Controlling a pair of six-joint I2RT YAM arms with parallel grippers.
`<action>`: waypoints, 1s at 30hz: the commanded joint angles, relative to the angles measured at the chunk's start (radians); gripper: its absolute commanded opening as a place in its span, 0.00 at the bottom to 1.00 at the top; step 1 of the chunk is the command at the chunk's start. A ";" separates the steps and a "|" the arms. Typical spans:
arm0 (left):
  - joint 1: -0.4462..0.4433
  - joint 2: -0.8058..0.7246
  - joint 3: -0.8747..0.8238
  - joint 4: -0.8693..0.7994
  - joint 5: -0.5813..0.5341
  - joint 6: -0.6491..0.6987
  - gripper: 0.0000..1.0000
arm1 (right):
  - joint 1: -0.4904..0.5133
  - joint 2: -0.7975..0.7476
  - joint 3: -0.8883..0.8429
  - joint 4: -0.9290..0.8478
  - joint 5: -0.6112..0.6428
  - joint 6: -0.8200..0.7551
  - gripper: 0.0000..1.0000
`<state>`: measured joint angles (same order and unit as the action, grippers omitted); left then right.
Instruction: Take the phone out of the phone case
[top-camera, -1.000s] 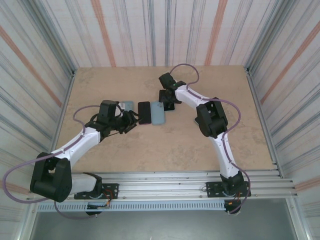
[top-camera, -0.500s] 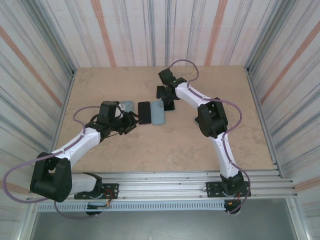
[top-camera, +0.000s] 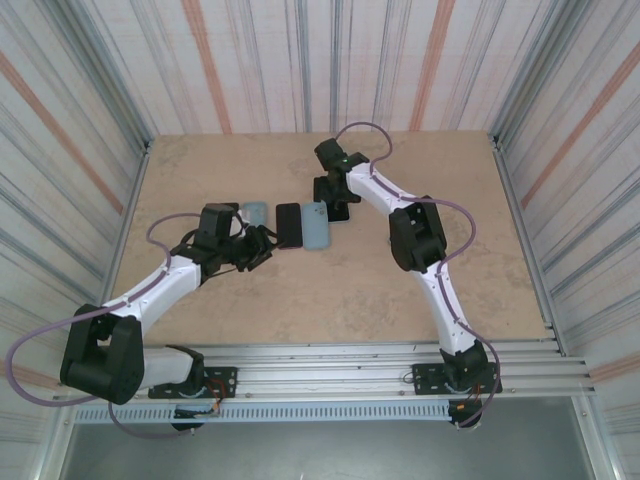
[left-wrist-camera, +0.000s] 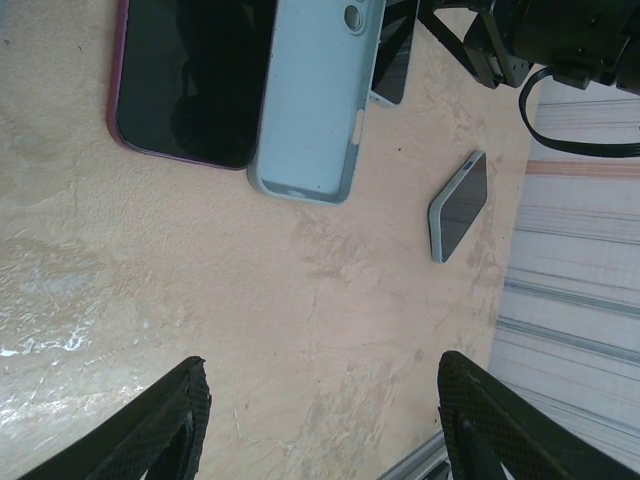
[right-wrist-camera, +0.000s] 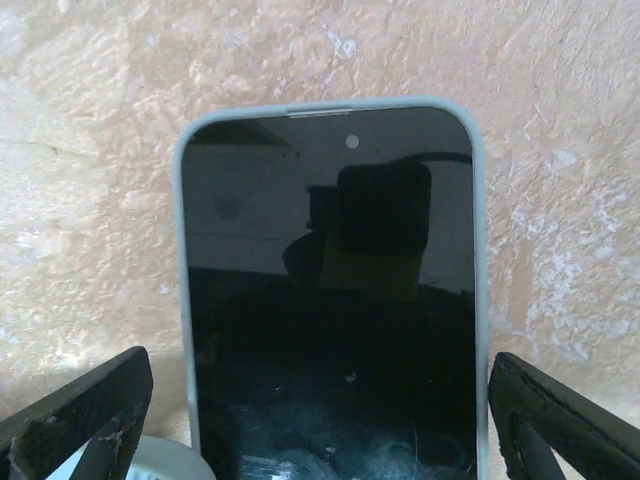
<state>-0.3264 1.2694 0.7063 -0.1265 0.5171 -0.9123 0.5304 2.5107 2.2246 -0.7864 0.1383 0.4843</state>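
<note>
While right tool (right-wrist-camera: 320, 415) gapes | phone (right-wrist-camera: 330, 250) lies between its jaws

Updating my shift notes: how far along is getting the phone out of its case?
Done: the phone is out of its case. The right hand is open, straddling the phone, which lies screen-up on the table beside its empty phone case. In hand: nothing; the left hand hangs open over bare table nearby. Left: at most straightening the freed phone beside its case.
</note>
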 joint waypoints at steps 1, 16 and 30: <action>0.009 -0.002 0.017 -0.020 0.017 0.023 0.64 | -0.003 0.037 0.059 -0.099 0.022 -0.021 0.88; 0.009 0.025 0.027 -0.013 0.015 0.023 0.64 | -0.049 0.076 0.104 -0.181 0.035 0.005 0.84; 0.006 0.054 0.049 0.006 0.017 0.013 0.64 | -0.088 -0.021 -0.028 -0.149 -0.038 -0.061 0.73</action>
<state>-0.3264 1.3132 0.7296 -0.1265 0.5171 -0.9127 0.4618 2.5340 2.2646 -0.8879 0.1371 0.4648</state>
